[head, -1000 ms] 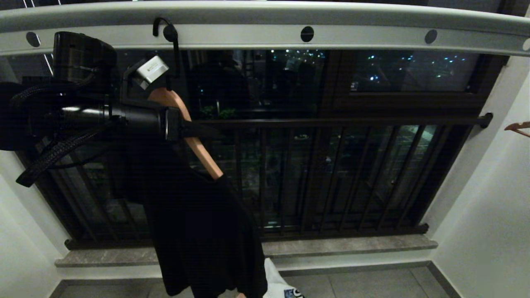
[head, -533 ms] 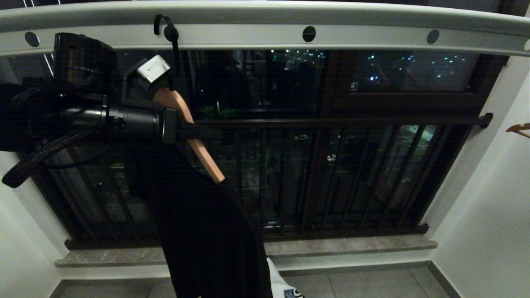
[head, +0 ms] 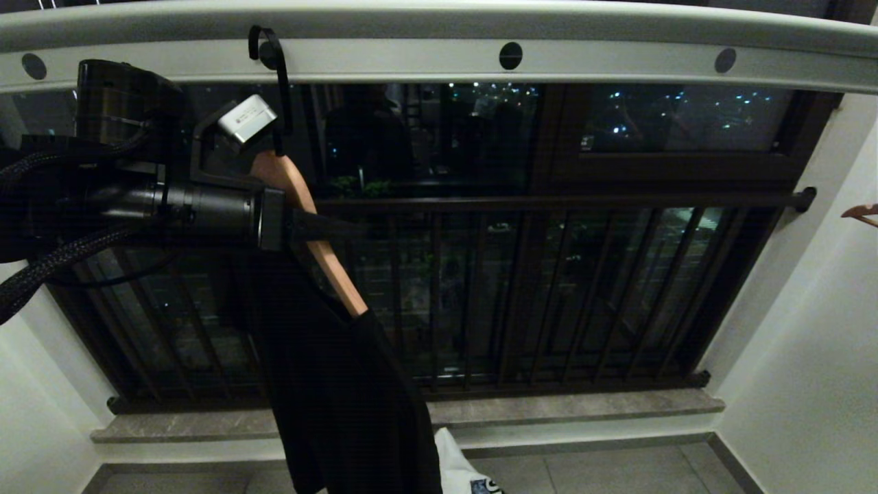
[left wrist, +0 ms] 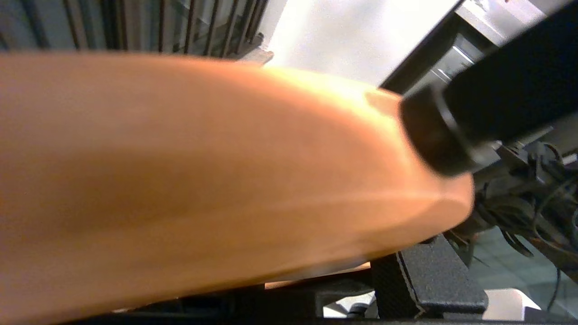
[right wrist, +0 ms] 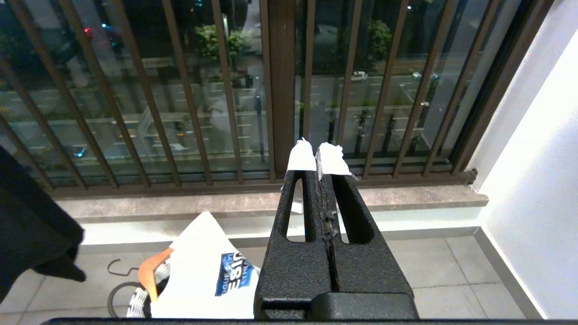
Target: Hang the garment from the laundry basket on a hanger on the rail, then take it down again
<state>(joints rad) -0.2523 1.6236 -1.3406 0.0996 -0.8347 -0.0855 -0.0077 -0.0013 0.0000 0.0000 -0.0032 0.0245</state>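
left end effector [head: 309,226] clamped on the wooden hanger [head: 329,257], whose arm slopes down rightward.

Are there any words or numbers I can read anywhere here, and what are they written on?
"ISE": big white letters on a blue patch on the white garment in the laundry basket; the word's start is hidden by a fold.
Smaller print on that patch: too small to read.
Nothing else bears readable text.
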